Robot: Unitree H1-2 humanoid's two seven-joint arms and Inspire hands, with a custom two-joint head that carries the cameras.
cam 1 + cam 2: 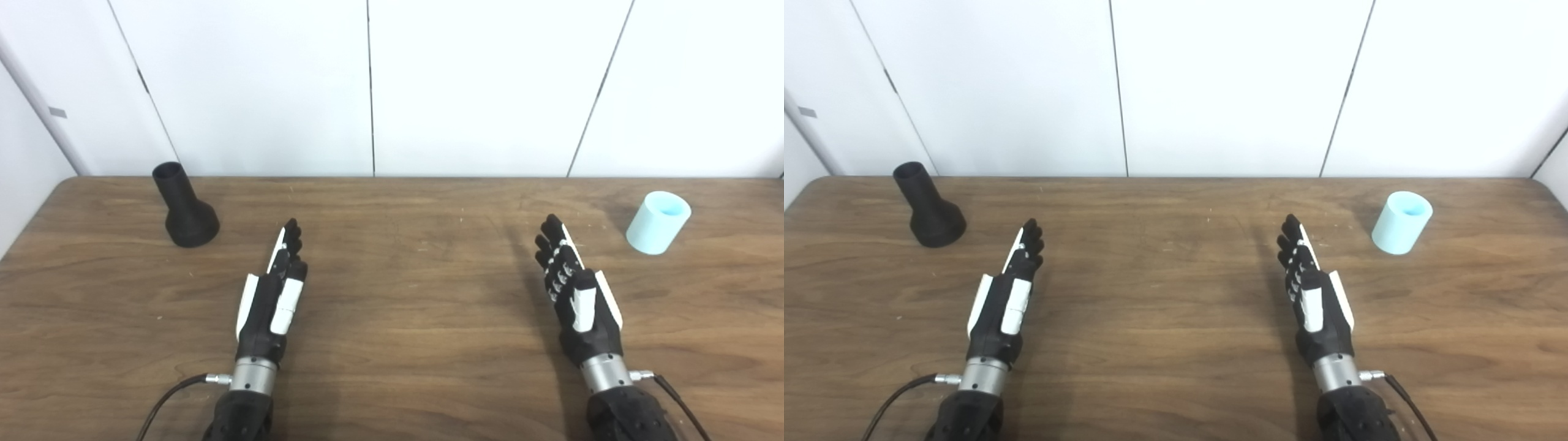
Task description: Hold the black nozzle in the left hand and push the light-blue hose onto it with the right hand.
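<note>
On the desk (392, 343), black nozzle (184, 206) stands upright far-left; light-blue hose (657, 222) upright far-right. Both well apart from nozzle-side left robot hand (274, 297) and right robot hand (576, 294), each flat, fingers extended, empty. Advice: left reaches first, wraps nozzle's narrow neck, leaving the top free.

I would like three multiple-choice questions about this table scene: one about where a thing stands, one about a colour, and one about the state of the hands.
1. Where does the black nozzle stand?
A. far left of the table
B. beside the hose
C. in the left hand

2. What colour is the hose piece?
A. red
B. light blue
C. yellow

3. What are the left hand and right hand doing?
A. both hold parts
B. only the right one holds a part
C. both are open and hold nothing

Answers:
1 A, it stands upright near the far left corner.
2 B, the short cylinder is pale blue.
3 C, the fingers are extended, apart from both parts.
</note>
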